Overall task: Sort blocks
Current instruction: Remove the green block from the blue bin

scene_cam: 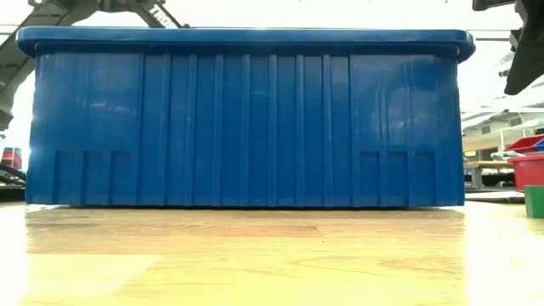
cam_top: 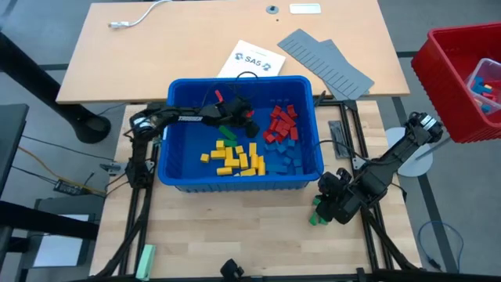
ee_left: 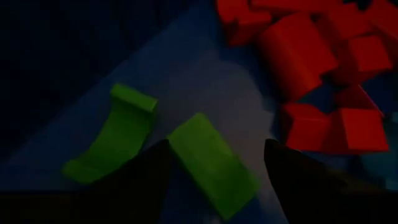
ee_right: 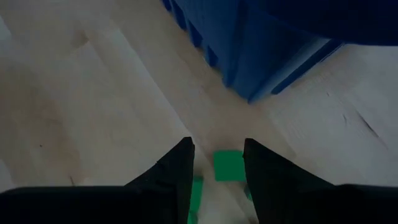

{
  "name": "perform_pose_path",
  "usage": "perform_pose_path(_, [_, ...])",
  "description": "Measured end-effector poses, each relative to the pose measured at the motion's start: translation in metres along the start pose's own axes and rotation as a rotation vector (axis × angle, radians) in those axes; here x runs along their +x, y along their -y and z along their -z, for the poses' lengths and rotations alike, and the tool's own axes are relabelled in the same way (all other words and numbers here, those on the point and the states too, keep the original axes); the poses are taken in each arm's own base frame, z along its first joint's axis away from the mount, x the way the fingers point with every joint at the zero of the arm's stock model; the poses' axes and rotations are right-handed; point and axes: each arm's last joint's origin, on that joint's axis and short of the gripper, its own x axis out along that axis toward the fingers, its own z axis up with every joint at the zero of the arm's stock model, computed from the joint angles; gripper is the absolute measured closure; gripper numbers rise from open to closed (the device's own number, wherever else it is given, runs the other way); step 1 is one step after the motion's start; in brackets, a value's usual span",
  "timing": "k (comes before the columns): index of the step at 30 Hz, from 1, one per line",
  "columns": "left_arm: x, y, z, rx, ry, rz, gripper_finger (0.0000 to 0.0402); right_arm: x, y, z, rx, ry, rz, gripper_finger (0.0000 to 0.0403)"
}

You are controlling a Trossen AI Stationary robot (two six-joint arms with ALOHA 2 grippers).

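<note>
The blue bin (cam_top: 235, 80) holds sorted blocks: yellow ones (cam_top: 233, 159), red ones (cam_top: 282, 121), blue ones (cam_top: 286, 157) and two green ones (cam_top: 227, 131). My left gripper (cam_top: 237, 121) reaches into the bin from the left and stands open. In the left wrist view one green block (ee_left: 214, 168) lies flat on the bin floor between its fingers, and a second (ee_left: 115, 134) lies beside it. My right gripper (cam_top: 325, 205) hangs open outside the bin's near right corner. It is above green blocks (ee_right: 229, 165) that rest on the table.
A red bin (cam_top: 462, 78) with a few blocks stands at the far right. Behind the blue bin lie grey ridged panels (cam_top: 325, 59), a printed sheet (cam_top: 250, 60) and a white cable (cam_top: 137, 17). A pale green bar (cam_top: 145, 260) lies at the near left.
</note>
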Motion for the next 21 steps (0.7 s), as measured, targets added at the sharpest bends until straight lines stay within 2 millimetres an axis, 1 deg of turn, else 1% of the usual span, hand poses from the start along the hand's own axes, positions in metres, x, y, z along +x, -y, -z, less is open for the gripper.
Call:
perform_pose_path(5, [0.014,-0.002,0.009,-0.022,-0.03,-0.026,0.013,0.0,0.002,0.0,-0.008,-0.004,0.016,0.0277])
perform_pose_path(10, [0.022,-0.002,0.012,-0.039,-0.031,-0.027,0.0133,0.0,0.002,0.0,-0.01,-0.002,0.019,0.0277])
perform_pose_path(14, [0.025,-0.002,0.012,-0.043,-0.018,-0.026,0.0139,0.001,0.002,0.001,-0.013,-0.004,0.026,0.0279])
perform_pose_path(17, [0.025,-0.002,0.013,-0.043,-0.026,-0.028,0.0167,0.001,0.002,0.001,-0.012,-0.004,0.027,0.0282])
perform_pose_path(21, [0.025,-0.003,0.014,-0.034,-0.034,-0.045,0.0236,0.001,0.002,0.0,-0.01,-0.003,0.025,0.0286])
